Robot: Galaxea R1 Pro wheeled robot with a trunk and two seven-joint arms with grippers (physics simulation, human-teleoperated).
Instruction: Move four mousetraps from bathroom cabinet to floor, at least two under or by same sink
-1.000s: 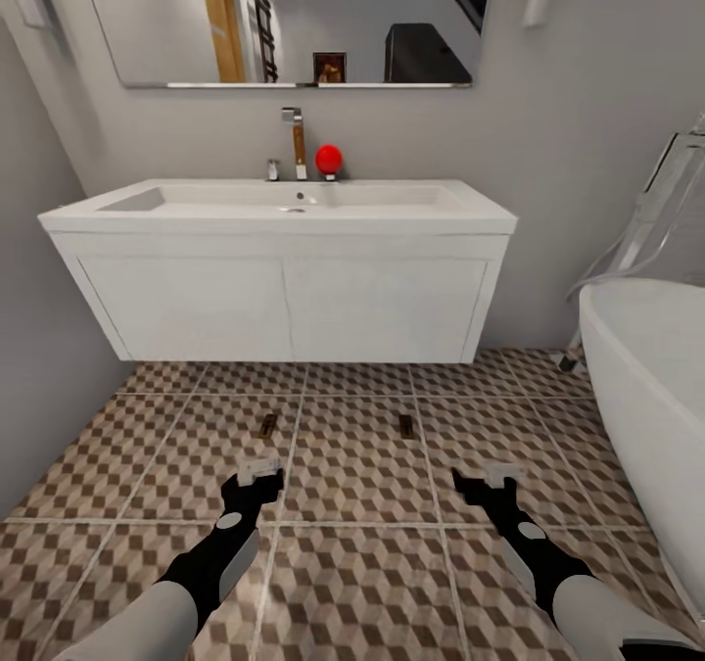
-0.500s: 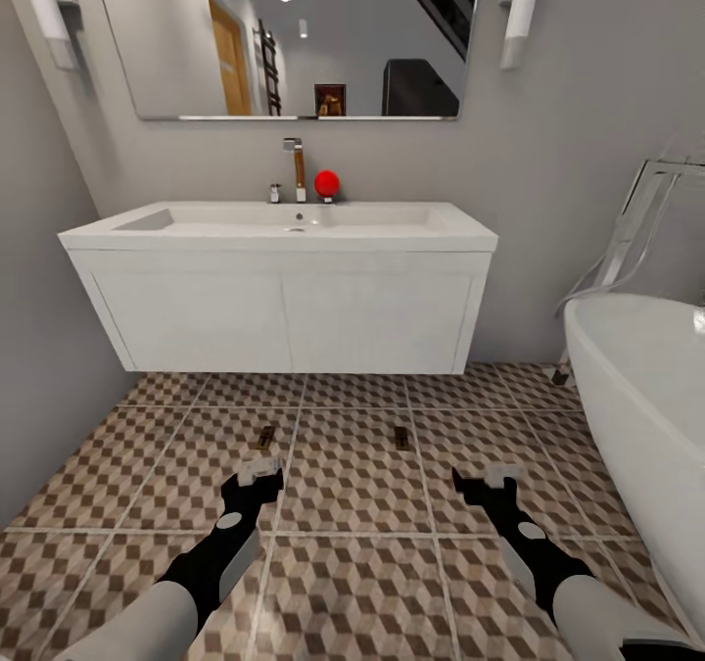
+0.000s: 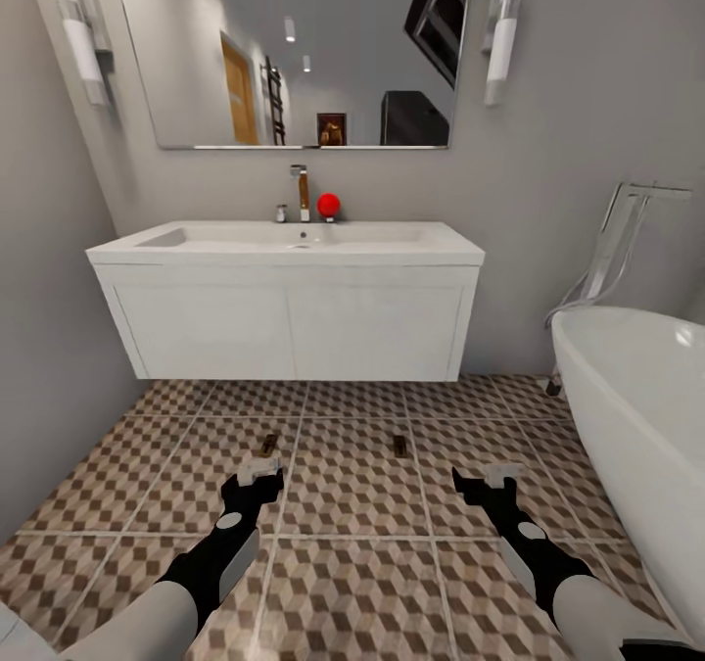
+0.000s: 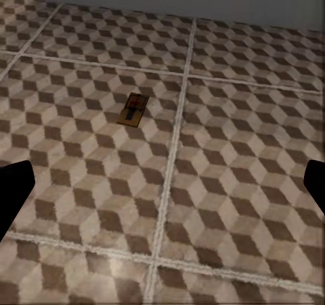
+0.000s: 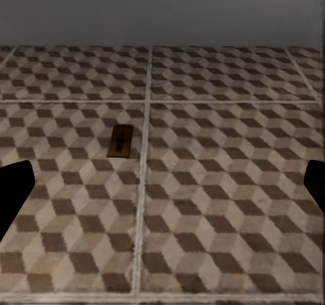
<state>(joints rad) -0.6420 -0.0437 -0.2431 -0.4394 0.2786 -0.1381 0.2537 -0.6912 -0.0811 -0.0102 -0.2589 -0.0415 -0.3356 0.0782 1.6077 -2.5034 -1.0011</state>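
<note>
Cube-patterned bathroom floor point(image 3: 362, 504) beneath white bathroom sink point(image 3: 284, 245).

Grey-walled bathroom with a wide mirror point(image 3: 304, 49) flanked by two tube lights point(image 3: 500, 29), a white tub point(image 3: 636, 416) at right, and cube-patterned tiles.

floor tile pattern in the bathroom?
Brown-and-beige 3D cube print with pale grout lines on the bathroom floor; it shows best in the right wrist view.

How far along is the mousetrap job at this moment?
Two mousetraps, one ahead of the left hand and another ahead of the right hand, lie on the tiled floor in front of the sink. Both hands are open and empty. Two more mousetraps remain to fetch.
</note>
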